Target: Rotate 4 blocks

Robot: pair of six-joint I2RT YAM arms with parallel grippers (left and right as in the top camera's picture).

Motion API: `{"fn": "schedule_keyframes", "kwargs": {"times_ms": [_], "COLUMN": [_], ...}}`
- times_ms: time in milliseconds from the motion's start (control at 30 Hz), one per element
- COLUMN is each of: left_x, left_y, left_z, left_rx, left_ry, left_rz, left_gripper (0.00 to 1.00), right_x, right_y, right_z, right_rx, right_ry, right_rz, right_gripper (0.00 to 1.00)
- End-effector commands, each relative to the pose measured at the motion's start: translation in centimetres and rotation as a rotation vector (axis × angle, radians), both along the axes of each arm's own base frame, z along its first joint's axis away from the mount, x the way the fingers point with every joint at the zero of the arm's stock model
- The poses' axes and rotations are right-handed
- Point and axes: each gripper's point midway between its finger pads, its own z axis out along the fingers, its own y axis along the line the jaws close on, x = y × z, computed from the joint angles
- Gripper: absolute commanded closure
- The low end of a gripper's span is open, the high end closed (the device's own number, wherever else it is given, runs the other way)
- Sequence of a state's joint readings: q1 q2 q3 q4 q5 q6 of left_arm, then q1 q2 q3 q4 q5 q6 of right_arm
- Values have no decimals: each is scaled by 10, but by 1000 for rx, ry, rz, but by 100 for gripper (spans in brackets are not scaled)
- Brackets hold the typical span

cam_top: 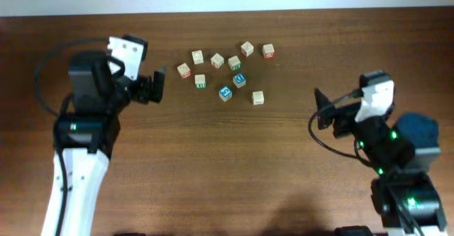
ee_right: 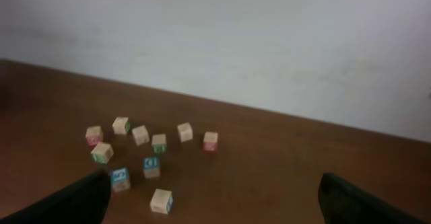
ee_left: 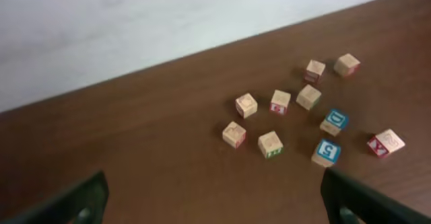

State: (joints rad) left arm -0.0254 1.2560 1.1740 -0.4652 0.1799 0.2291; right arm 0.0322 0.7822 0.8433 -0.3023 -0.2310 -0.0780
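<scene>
The blocks lie in a loose cluster at the table's far middle. Two have bright blue faces (cam_top: 239, 79) (cam_top: 225, 93), also seen in the left wrist view (ee_left: 335, 121) (ee_left: 326, 151). A green-print block (cam_top: 201, 81) (ee_left: 271, 144) sits to their left. A pale block (cam_top: 257, 98) (ee_right: 161, 200) lies nearest the front right. My left gripper (cam_top: 157, 86) (ee_left: 215, 204) stands open left of the cluster, touching nothing. On the cluster's right, well apart from it, my right gripper (cam_top: 319, 108) (ee_right: 215, 204) is open and empty too.
Several similar wooden cubes with red or green print (cam_top: 184, 71) (cam_top: 268, 50) (cam_top: 246, 49) lie along the cluster's back. A pale wall runs along the table's far edge (cam_top: 227, 9). Bare brown tabletop (cam_top: 227, 165) stretches toward the front.
</scene>
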Motion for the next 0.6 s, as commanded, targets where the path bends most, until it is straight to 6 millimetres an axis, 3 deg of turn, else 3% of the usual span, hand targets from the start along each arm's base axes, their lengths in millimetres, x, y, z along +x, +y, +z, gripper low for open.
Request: {"fn": "schedule_keyframes", "kwargs": {"times_ms": [0, 67, 167, 233, 333, 433, 467, 500, 567], "left_x": [24, 43, 62, 58, 44, 42, 45, 52, 56], "left_y": [-20, -31, -29, -39, -40, -37, -31, -13, -1], "left_z": [5, 4, 1, -3, -14, -17, -19, -22, -23], "left_rx": [-61, -99, -109, -157, -168, -157, -137, -134, -100], "left_ry": [76, 127, 213, 267, 342, 357, 356, 363, 354], "left_rz": [-110, -161, -154, -202, -200, -187, -154, -6, 59], "left_gripper": [1, 1, 1, 1, 1, 1, 1, 1, 1], "right_x": [32, 57, 79, 80, 97, 116, 120, 127, 141], "right_y": [12, 17, 26, 50, 58, 63, 73, 87, 108], "right_z": [-4, -10, -19, -26, -48, -91, -108, -121, -142], "right_rx": [22, 33, 58, 132, 221, 248, 233, 182, 68], "right_ry": [93, 199, 371, 458, 533, 658, 713, 766, 851], "right_rz": [67, 94, 139, 273, 259, 120, 69, 38, -12], "right_gripper": [2, 2, 2, 2, 2, 9, 9, 10, 11]}}
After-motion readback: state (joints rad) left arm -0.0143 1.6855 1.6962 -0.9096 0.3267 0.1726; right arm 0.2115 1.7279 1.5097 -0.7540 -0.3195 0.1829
